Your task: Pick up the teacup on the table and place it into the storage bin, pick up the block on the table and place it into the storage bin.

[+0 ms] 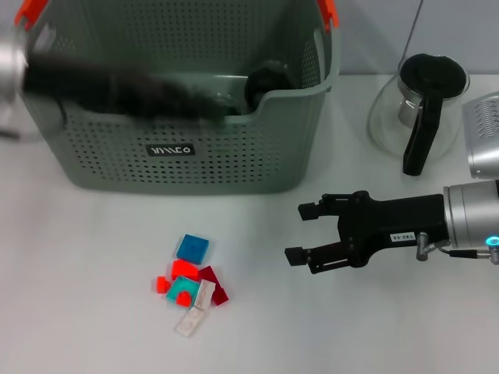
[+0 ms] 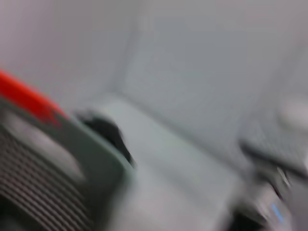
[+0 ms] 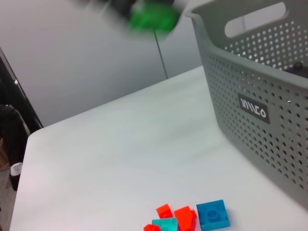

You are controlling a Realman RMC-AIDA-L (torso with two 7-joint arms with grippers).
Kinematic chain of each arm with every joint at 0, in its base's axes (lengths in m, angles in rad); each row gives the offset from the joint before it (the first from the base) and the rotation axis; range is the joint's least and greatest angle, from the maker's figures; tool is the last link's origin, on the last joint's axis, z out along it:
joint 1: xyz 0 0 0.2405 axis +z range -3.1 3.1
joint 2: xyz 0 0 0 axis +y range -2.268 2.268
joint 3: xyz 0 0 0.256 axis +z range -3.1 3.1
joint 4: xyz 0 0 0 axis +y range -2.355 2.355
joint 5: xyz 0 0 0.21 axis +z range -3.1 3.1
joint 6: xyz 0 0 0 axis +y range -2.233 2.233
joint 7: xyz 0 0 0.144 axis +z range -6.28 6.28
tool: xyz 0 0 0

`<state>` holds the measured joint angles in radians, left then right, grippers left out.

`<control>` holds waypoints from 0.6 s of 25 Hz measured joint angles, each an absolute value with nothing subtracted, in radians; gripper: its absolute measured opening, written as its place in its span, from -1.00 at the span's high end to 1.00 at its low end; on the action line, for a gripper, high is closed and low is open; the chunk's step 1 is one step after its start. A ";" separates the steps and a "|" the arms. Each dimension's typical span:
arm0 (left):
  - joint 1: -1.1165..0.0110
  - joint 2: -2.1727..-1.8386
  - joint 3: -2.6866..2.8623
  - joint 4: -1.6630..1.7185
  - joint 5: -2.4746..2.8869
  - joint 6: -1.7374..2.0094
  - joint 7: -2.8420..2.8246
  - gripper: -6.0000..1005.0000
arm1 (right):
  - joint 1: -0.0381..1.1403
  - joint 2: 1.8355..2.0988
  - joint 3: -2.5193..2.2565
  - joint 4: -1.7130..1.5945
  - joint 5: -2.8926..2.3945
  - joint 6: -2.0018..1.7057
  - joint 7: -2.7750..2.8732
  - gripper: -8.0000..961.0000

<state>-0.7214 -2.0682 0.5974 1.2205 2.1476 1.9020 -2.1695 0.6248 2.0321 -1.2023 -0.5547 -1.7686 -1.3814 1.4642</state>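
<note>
Observed from the head view: the storage bin [image 1: 187, 148] stands at 11 o'clock on the table [image 1: 93, 312]. The left arm [image 1: 117, 89] reaches across its rim, and the left gripper [image 1: 265, 84] appears as a dark shape near the front rim. Whether it is released or clenched cannot be told, and no teacup can be made out with certainty.

The right gripper [image 1: 310, 232] hangs at 4 o'clock, jaws spread and empty. The blocks [image 1: 191, 282], a loose cluster of blue, red, teal and clear pieces, lie at 8 o'clock from it, well apart. A glass teapot [image 1: 421, 109] sits at 1 o'clock.

Judgement: the block step is in hand. Recommend singling out the blue block [image 1: 192, 248] at the cluster's 12 o'clock edge, descending squarely over it and closing across its flat sides, so neighbouring pieces are not disturbed.
</note>
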 joint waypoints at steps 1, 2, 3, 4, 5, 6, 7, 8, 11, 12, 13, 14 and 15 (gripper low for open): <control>-0.722 -2.059 0.596 1.217 2.134 1.856 -2.179 0.05 | 0.625 2.032 -1.202 -0.555 -1.769 -1.383 1.464 -0.93; -0.723 -2.050 0.597 1.215 2.128 1.804 -2.186 0.04 | 0.625 2.030 -1.202 -0.555 -1.769 -1.385 1.464 -0.93; -0.728 -2.043 0.604 1.211 2.128 1.742 -2.190 0.03 | 0.626 2.030 -1.202 -0.556 -1.769 -1.386 1.464 -0.93; -0.734 -2.037 0.614 1.203 2.135 1.687 -2.191 0.01 | 0.626 2.030 -1.202 -0.556 -1.769 -1.388 1.464 -0.93; -0.740 -2.032 0.627 1.191 2.144 1.635 -2.192 0.00 | 0.628 2.029 -1.202 -0.556 -1.769 -1.392 1.464 -0.93; -0.749 -2.026 0.643 1.170 2.155 1.583 -2.193 -0.01 | 0.629 2.029 -1.202 -0.556 -1.769 -1.394 1.465 -0.93; -0.761 -2.020 0.657 1.145 2.170 1.531 -2.195 -0.02 | 0.629 2.029 -1.202 -0.556 -1.769 -1.394 1.465 -0.93; -0.774 -2.013 0.673 1.113 2.189 1.482 -2.199 -0.03 | 0.630 2.029 -1.202 -0.556 -1.769 -1.394 1.465 -0.93; -0.812 -1.998 0.681 1.033 2.242 1.385 -2.214 -0.06 | 0.631 2.030 -1.204 -0.556 -1.769 -1.395 1.465 -0.93; -0.825 -1.995 0.682 1.008 2.258 1.364 -2.215 -0.07 | 0.631 2.030 -1.204 -0.556 -1.769 -1.396 1.465 -0.93; -0.834 -1.993 0.683 0.988 2.272 1.342 -2.215 -0.08 | 0.631 2.030 -1.204 -0.556 -1.769 -1.397 1.465 -0.93; -0.838 -1.993 0.686 0.978 2.278 1.330 -2.214 -0.09 | 0.631 2.031 -1.203 -0.556 -1.769 -1.398 1.466 -0.94; -0.841 -1.993 0.692 0.973 2.283 1.317 -2.213 -0.10 | 0.631 2.031 -1.202 -0.556 -1.769 -1.400 1.466 -0.94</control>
<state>-0.8408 -1.9929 0.6919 0.9731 2.2827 1.3166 -2.2128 0.6309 2.0307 -1.2023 -0.5557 -1.7685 -1.4004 1.4658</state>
